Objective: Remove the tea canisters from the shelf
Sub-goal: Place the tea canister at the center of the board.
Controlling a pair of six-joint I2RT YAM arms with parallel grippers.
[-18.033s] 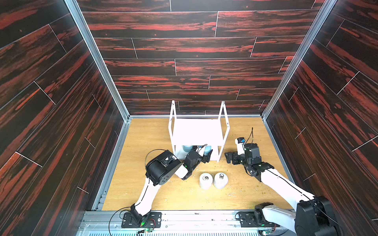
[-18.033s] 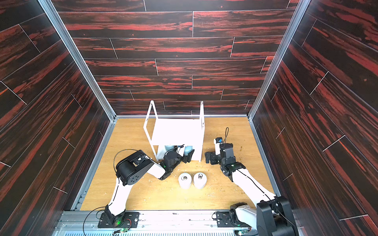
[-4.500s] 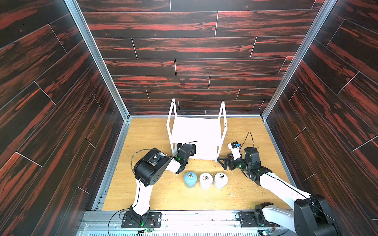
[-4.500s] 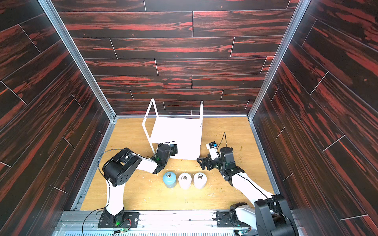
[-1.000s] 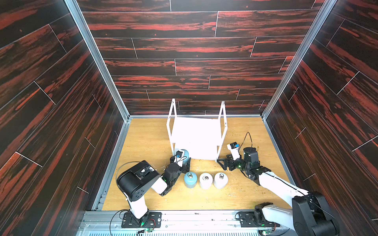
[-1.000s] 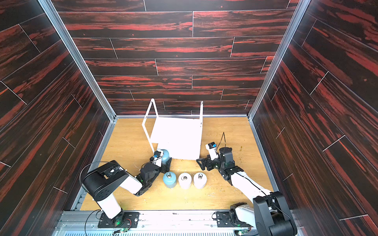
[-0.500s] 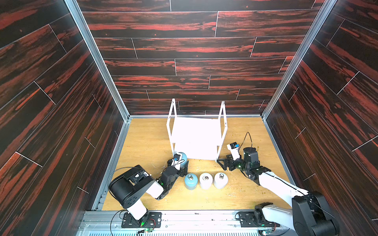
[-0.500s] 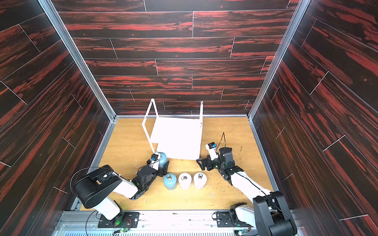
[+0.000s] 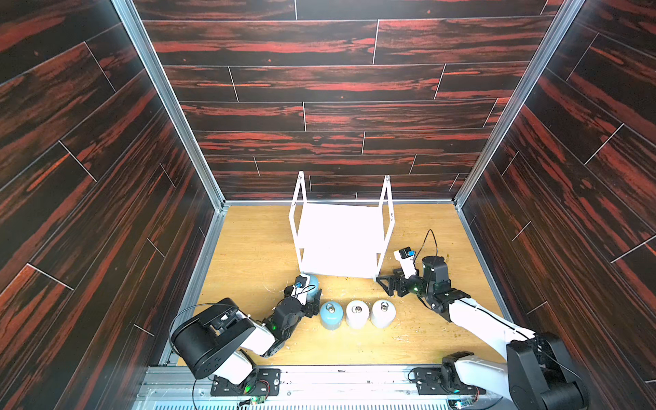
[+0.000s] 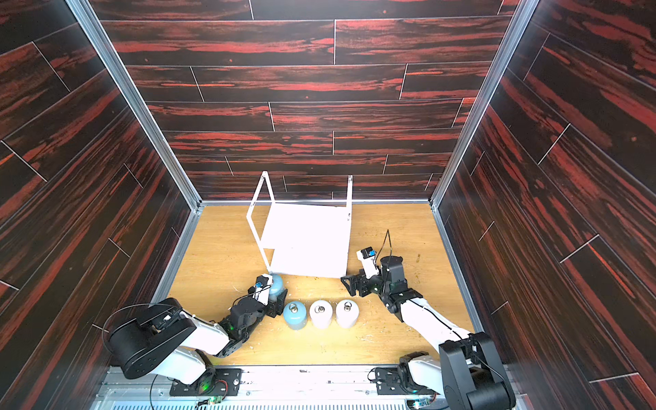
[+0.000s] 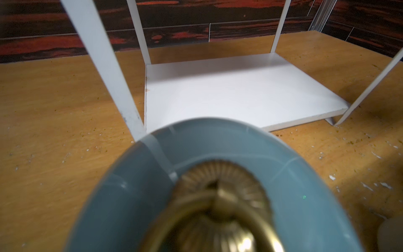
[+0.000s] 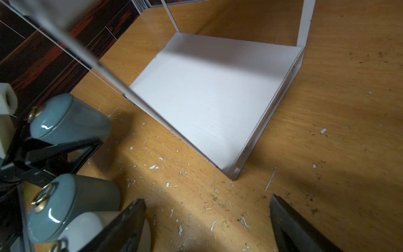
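Blue canister (image 9: 313,282), clamped by the left gripper (image 9: 311,294) just off the shelf's (image 9: 340,241) front corner, should be set down upright, at the left end of the row (image 9: 357,313) before the shelf; right gripper (image 9: 386,285) gapes empty.

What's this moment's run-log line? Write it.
left gripper: shut on blue canister | right gripper: open, empty | shelf: bare | table: three canisters standing in row
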